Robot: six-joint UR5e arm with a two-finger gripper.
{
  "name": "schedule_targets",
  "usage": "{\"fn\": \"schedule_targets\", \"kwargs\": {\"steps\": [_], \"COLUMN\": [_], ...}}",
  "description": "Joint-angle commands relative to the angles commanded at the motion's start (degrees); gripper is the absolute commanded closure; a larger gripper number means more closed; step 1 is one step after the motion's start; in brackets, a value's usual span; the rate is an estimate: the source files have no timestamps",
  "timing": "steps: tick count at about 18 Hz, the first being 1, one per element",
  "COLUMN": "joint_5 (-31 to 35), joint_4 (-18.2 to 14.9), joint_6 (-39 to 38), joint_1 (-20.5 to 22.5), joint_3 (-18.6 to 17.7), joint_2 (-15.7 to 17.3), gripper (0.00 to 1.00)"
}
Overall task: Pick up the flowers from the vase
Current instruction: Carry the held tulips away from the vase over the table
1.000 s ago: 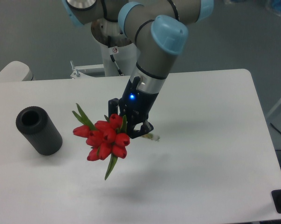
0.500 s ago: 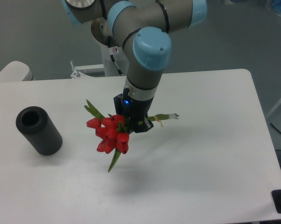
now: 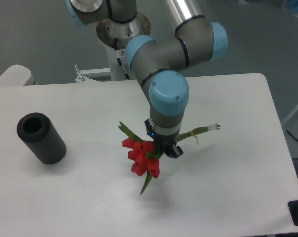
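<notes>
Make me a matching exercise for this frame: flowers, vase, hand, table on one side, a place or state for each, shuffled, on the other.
Things:
1. flowers
2. vase
3. hand
4. table

States:
A. empty, at the left of the table
B. white, underneath everything
C. shut on the stems
D. held out sideways above the table, buds to the left

Pairs: 1-D, 2-A, 3-C, 4-B

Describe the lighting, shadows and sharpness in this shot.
Fixed camera: soft, even overhead light; the flowers in the gripper cast only a faint, diffuse shadow on the table; the matte vase shows no glare; mild shine on the arm's metal tube at top; the whole frame is slightly soft and grainy.
</notes>
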Motion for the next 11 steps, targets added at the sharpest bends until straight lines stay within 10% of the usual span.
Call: {"fn": "schedule_targets", "kwargs": {"steps": [11], "joint_5": [-2.6], "joint_4": [2.4], "joint_6": [13.6], "joint_1": [5.4], "joint_3": [1.5], "joint_2": [-4.1], "gripper": [1.0]}}
